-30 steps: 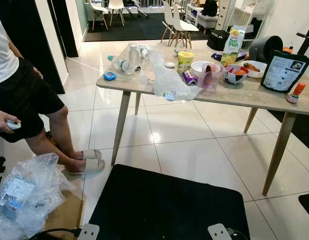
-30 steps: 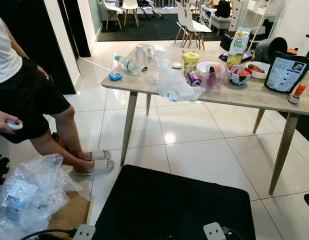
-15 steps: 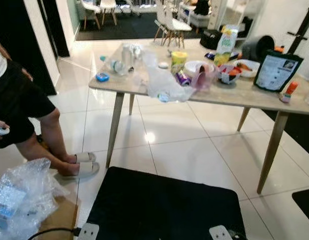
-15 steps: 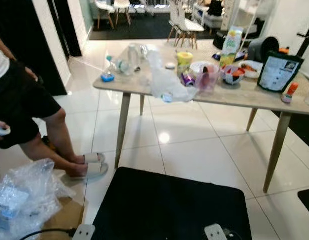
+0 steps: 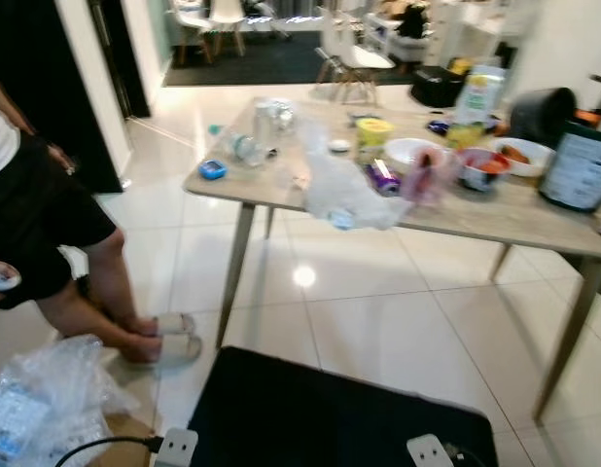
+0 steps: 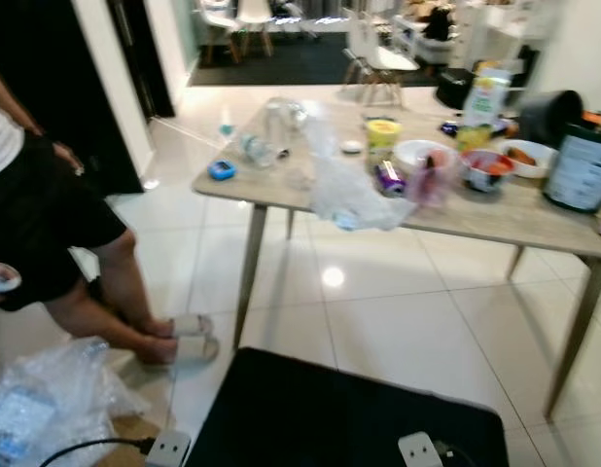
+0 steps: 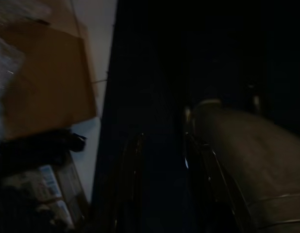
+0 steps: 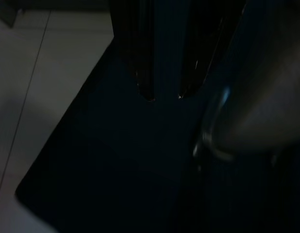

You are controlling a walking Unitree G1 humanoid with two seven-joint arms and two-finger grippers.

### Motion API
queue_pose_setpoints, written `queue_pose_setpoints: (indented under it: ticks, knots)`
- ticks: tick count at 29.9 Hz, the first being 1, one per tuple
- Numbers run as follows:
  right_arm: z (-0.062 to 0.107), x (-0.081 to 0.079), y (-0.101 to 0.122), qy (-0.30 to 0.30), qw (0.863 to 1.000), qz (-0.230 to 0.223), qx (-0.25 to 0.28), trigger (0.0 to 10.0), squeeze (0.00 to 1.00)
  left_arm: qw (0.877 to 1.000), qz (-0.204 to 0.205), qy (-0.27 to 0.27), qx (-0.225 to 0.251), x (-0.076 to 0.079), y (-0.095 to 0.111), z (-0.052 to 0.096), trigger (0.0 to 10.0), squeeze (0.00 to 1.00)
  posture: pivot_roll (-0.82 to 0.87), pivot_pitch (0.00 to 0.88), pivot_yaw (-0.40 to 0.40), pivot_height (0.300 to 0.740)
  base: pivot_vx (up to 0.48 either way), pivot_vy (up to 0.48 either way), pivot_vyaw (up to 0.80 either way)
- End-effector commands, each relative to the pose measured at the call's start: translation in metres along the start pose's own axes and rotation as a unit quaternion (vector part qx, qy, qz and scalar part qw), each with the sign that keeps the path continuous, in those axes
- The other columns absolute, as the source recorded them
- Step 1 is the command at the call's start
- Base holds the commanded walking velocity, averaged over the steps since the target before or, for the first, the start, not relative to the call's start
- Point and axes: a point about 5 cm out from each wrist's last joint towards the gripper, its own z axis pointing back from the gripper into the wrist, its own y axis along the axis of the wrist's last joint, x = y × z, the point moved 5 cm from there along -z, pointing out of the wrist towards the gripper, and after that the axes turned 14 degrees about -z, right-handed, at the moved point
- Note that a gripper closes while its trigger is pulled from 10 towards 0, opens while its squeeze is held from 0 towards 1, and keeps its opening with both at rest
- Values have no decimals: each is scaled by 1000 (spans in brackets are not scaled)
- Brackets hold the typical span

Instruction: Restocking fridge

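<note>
We note the table [image 5: 495,209] – cluttered with a juice carton [image 5: 478,94], yellow tub [image 5: 375,131], bowls [image 5: 485,167]; blurred. Right gripper [image 8: 164,94] fingers slightly apart; left gripper [image 7: 162,160] too dark, we cannot tell.

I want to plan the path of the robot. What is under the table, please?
Under the table I see bare white floor tiles with a bright light reflection, and the table's slanted wooden legs. The part under its far right end is outside the picture.
</note>
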Motion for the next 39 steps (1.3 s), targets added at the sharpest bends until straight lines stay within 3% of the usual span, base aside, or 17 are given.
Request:
queue_pose_setpoints:
  ticks: [1, 13, 27, 39]
  knots:
    - [0, -3, -7, -2, 1000, -14, -9, 10000, 0, 1000, -5, -10, -20, 5, -12, 2, 10000, 0, 92, 0, -19, 740, 352, 0, 0]
    - [0, -1, -5, -5, 1000, -14, -9, 10000, 0, 1000, -5, -11, -20, 6, -11, 2, 10000, 0, 93, 0, -21, 740, 352, 0, -710]
    - [0, 1, -3, -10, 1000, -7, -4, 10000, 0, 1000, -6, -4, -23, 5, -12, 2, 10000, 0, 93, 0, -23, 740, 345, 0, 0]
    - [0, 1, -3, -11, 1000, -6, -4, 10000, 0, 1000, 12, 1, -26, 3, -13, 2, 10000, 0, 94, 0, -24, 740, 0, 0, 0]
